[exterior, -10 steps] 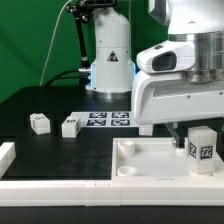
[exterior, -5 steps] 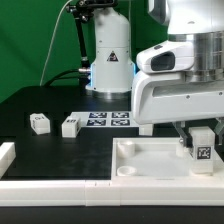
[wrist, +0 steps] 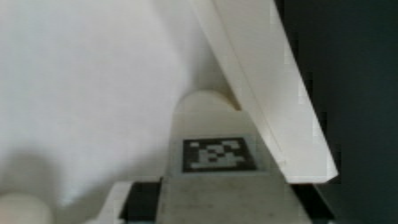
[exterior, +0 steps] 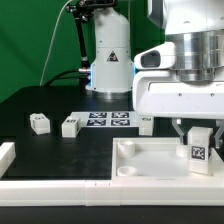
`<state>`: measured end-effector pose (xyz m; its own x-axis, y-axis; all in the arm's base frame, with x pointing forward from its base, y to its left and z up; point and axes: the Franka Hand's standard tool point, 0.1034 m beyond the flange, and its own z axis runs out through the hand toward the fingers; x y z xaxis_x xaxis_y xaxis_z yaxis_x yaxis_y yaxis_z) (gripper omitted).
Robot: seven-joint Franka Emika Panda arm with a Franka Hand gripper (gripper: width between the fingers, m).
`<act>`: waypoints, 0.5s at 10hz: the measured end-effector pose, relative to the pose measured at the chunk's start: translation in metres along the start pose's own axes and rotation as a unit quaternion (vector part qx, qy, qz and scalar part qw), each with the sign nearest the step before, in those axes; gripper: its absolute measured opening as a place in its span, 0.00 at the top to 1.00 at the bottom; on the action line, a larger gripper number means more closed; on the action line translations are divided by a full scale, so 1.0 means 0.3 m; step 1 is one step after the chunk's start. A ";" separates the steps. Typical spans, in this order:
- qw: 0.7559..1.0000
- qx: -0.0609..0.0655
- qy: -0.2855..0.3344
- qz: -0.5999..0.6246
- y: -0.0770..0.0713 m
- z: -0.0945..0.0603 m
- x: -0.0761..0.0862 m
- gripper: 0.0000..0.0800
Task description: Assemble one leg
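My gripper (exterior: 198, 133) is shut on a leg (exterior: 198, 148), a small white block with a black-and-white tag, held upright over the right side of the large white square tray (exterior: 150, 158). In the wrist view the leg (wrist: 222, 160) fills the space between my fingers (wrist: 148, 200), its tag facing the camera, with its far end at the tray's floor (wrist: 89, 90) beside the tray's raised rim (wrist: 267, 90). I cannot tell whether the leg touches the tray. Two more legs (exterior: 40, 123) (exterior: 70, 126) lie on the black table at the exterior view's left.
The marker board (exterior: 108, 119) lies flat behind the tray. Another small tagged block (exterior: 146, 123) sits near its right end. A white rail (exterior: 8, 152) runs along the table's front left edge. The robot base (exterior: 110, 60) stands at the back.
My gripper has turned in place and the leg has stayed at about the same height over the tray.
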<state>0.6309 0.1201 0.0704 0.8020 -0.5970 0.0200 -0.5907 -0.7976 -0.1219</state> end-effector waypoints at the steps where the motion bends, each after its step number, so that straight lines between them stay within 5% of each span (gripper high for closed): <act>1: 0.995 0.005 0.000 0.097 0.000 0.001 0.000 0.64; 5: 0.969 0.008 -0.001 0.246 0.002 0.002 0.004 0.64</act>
<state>0.6315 0.1189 0.0699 0.4231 -0.9049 -0.0467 -0.9007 -0.4143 -0.1309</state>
